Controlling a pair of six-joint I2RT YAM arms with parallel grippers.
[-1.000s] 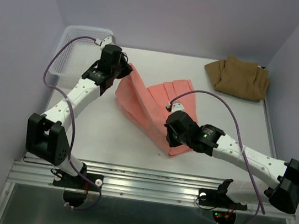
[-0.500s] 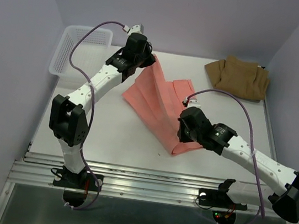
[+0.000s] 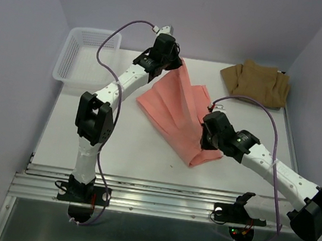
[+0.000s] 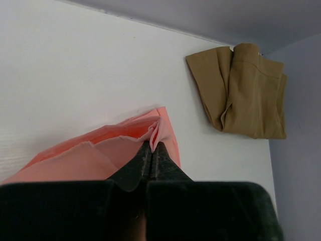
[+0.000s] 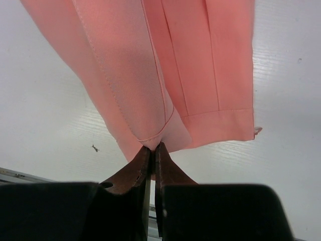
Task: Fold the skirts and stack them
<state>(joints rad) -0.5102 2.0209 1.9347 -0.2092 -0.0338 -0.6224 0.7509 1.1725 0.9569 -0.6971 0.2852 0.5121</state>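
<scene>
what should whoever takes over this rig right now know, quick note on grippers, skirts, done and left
Left gripper: shut on a far corner of the salmon-pink skirt, raised above the table.
Right gripper: shut on a near hem corner of the same skirt, which is stretched between the two.
Tan-brown skirt: bundled at the far right corner, nothing on it.
Grey skirt: not in view.
White basket: far left corner.
Done: no stack yet.
Left: finish the pink fold, lay it down, stack the skirts.
</scene>
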